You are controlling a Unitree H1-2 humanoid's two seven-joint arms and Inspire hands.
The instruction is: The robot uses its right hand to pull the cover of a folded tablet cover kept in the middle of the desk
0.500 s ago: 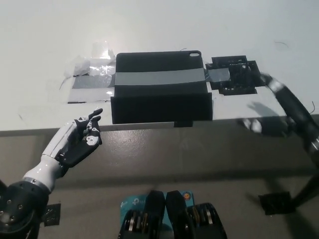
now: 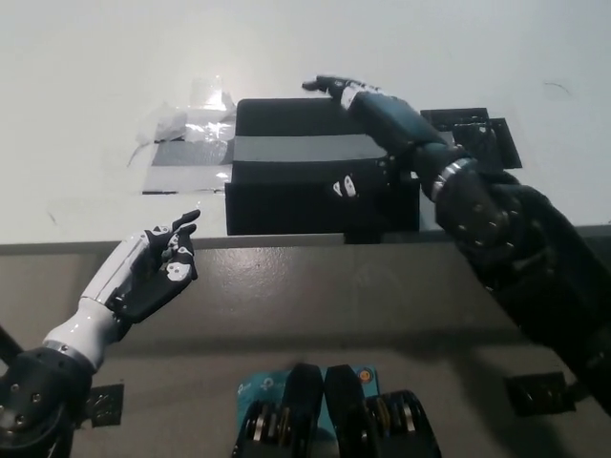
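- I see the black folded tablet cover with a grey band across its middle [image 2: 315, 167] lying flat at the centre of the frame, on the white desk top [image 2: 95, 76], its near edge close to the desk's front edge.
- My black right hand [image 2: 368, 100] reaches in from the lower right and lies over the cover's upper right part, fingers [image 2: 329, 87] stretched out and a little apart toward the far edge, clamping nothing that I can make out; the thumb seems to hang lower, over the front flap.
- My white left hand [image 2: 158, 262] rests at the lower left, below the desk edge, fingers loosely curled and apart, holding nothing.
- I judge the cover light and fairly stiff in its panels but hinged along the folds, so the top flap should swing while the rest may slide on the smooth desk.
- The matt black surface looks grippy enough; the grey band looks like tape, though I cannot tell whether it binds the flaps.
- I would hook the fingertips over the far edge and draw the flap toward me.
- Crumpled clear and grey tape [image 2: 186, 143] lies at the cover's left; a black flat bracket [image 2: 482, 134] sits at its right, partly hidden by my arm.
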